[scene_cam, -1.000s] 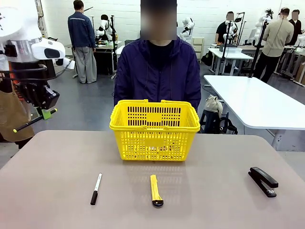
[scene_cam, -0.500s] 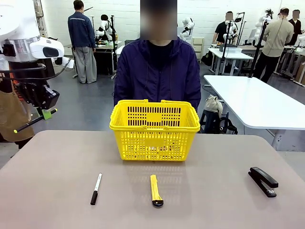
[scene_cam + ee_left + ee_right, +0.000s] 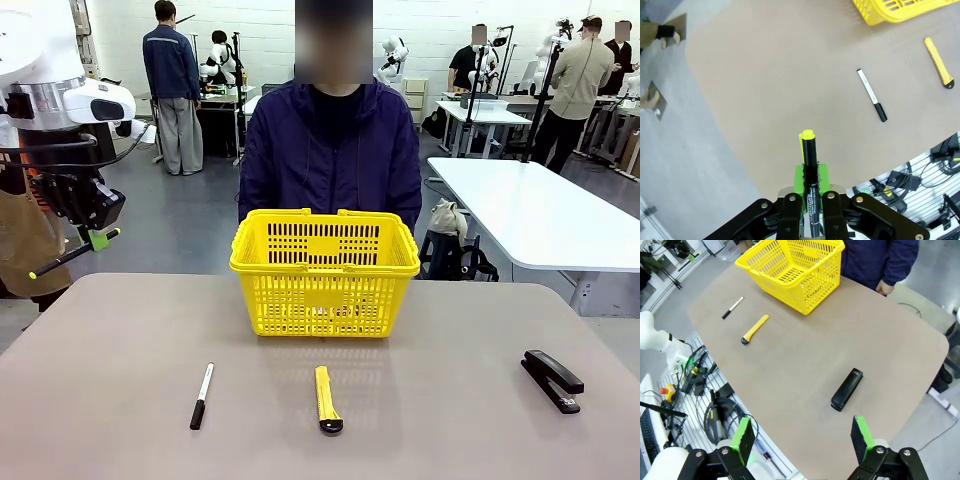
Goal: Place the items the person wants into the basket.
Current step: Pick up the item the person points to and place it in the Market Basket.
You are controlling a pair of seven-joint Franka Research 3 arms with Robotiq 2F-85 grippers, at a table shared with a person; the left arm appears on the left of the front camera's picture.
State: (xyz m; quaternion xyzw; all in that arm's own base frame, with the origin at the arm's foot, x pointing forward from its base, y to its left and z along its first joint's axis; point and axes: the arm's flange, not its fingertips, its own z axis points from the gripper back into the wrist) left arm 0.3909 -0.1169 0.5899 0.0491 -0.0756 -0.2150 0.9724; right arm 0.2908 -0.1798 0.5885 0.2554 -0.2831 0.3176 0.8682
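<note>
I record the grey-brown table (image 3: 120, 350) as the largest item, with the person (image 3: 330, 150) in the dark hooded jacket standing at its 12 o'clock edge. The yellow basket (image 3: 325, 300) sits upright on the table directly in front of that person, handles folded down on its rim. The left gripper (image 3: 97, 238) hangs in the air off the table's 9 o'clock side, its jaws pressed together on the slimmest item, entered last. The right gripper (image 3: 802, 435) is high above the table with its jaws spread wide and nothing between them. The black stapler (image 3: 552, 380) lies flat at about 4 o'clock from the basket, well apart from the rest. The yellow utility knife (image 3: 326, 398) lies at 6 o'clock from the basket, black tip toward me. The white marker (image 3: 202, 396) lies at about 7 o'clock from the basket, near the knife but apart from it, black cap toward me. The thin black pen (image 3: 810, 165) is clamped between the left gripper's green pads, one yellow end jutting past them.
</note>
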